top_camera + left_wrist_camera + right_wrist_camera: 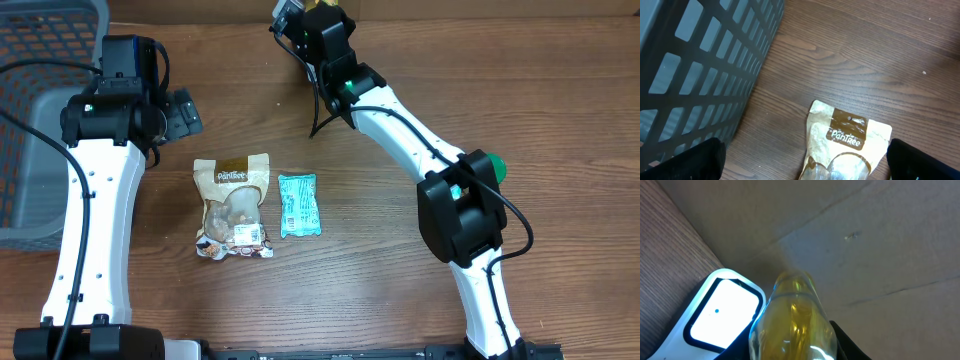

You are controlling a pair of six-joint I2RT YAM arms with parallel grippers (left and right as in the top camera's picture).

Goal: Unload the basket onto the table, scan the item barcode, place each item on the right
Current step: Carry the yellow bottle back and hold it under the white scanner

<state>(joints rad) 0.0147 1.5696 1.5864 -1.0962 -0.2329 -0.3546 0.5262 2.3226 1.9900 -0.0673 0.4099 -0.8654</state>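
Bottle in right hand (scanner alongside)

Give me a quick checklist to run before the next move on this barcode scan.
1. Left gripper open: ok.
2. Snack pouch lying on table, not yet gripped: ok.
3. Teal packet beside pouch, not overlapping: ok.
4. Pouch barcode facing up: cannot tell.
5. Right gripper closed on yellow translucent object: ok.
6. White device with bright window beside that object: ok.
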